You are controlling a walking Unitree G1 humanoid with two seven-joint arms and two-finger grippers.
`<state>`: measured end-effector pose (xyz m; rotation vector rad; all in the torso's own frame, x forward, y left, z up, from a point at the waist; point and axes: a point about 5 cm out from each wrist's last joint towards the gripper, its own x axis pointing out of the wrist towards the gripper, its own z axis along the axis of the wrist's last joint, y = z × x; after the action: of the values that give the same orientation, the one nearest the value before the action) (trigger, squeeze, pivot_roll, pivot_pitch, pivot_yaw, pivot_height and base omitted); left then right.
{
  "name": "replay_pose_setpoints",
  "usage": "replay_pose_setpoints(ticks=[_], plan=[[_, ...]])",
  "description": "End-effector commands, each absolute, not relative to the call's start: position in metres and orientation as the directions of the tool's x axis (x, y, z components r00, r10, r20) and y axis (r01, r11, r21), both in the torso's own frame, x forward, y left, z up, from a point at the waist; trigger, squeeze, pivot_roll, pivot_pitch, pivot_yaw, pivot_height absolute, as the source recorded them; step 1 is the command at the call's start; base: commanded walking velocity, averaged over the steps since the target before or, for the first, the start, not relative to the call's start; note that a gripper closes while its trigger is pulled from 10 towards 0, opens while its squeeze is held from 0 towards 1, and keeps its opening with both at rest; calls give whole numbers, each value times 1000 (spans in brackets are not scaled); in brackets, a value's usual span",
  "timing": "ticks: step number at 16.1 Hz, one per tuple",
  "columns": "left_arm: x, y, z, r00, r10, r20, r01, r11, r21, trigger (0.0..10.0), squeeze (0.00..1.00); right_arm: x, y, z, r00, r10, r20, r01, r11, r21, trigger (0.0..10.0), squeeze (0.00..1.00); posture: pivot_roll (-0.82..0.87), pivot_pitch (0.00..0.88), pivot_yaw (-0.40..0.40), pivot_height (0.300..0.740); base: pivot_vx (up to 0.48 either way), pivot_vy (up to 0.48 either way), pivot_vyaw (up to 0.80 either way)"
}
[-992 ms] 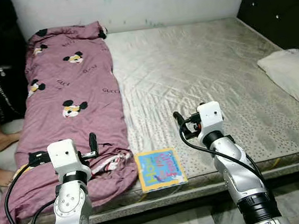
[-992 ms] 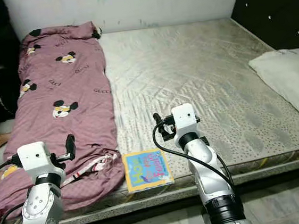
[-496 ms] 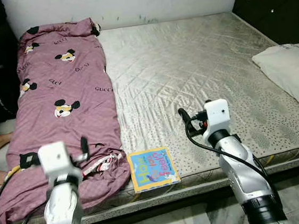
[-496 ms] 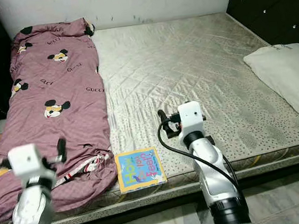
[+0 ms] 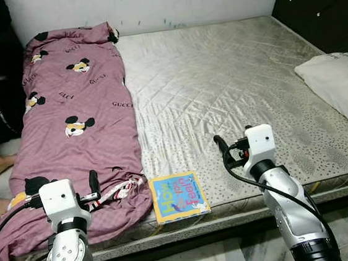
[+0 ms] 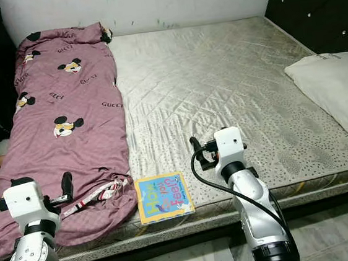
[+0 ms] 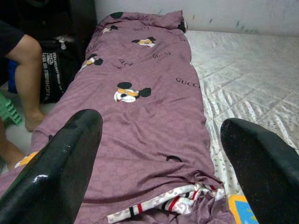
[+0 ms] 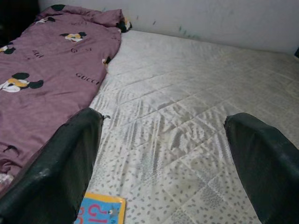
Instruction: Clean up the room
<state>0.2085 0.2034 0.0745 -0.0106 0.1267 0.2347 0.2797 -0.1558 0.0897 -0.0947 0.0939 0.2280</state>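
Book (image 5: 178,196) lies flat at the mattress (image 5: 232,93) front edge, between our grippers, long axis pointing away from us. Right gripper (image 5: 220,143) is nearer; left gripper (image 5: 93,178) hovers over the purple blanket (image 5: 73,122). Both fingers spread, empty. Blanket hem touches the book's left side; pillow (image 5: 340,82) well apart.

Blanket (image 5: 80,121) left on mattress (image 5: 232,87), book (image 5: 178,196) front edge, pillow (image 5: 340,85) right

Home bedroom: bare mattress (image 5: 231,81), pillow (image 5: 340,85)
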Motion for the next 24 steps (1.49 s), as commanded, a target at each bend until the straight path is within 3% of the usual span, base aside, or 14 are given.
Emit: replay_pose_setpoints(ticks=[1,8,16,21,24], plan=[[208,205,79,967,229,-109,-229,973,18,10000,0,279,-155,95,969,229,-94,-237,968,-84,10000,0,-19,0,-3,740,0,0,0],[207,203,79,967,229,-112,-228,973,19,10000,0,277,-154,94,962,251,-104,-261,960,-98,10000,0,-20,0,-9,657,0,0,0],[210,203,79,966,234,-109,-234,972,20,10000,0,279,-152,93,957,268,-113,-279,955,-102,10000,0,-18,0,-13,657,0,0,0],[210,203,79,965,239,-110,-239,971,20,10000,0,280,-150,93,953,278,-119,-291,950,-113,10000,0,-18,0,-15,603,0,0,0],[211,203,80,966,235,-106,-235,972,15,10000,0,280,-149,93,952,282,-117,-294,950,-103,10000,0,-17,0,-16,603,0,0,0]])
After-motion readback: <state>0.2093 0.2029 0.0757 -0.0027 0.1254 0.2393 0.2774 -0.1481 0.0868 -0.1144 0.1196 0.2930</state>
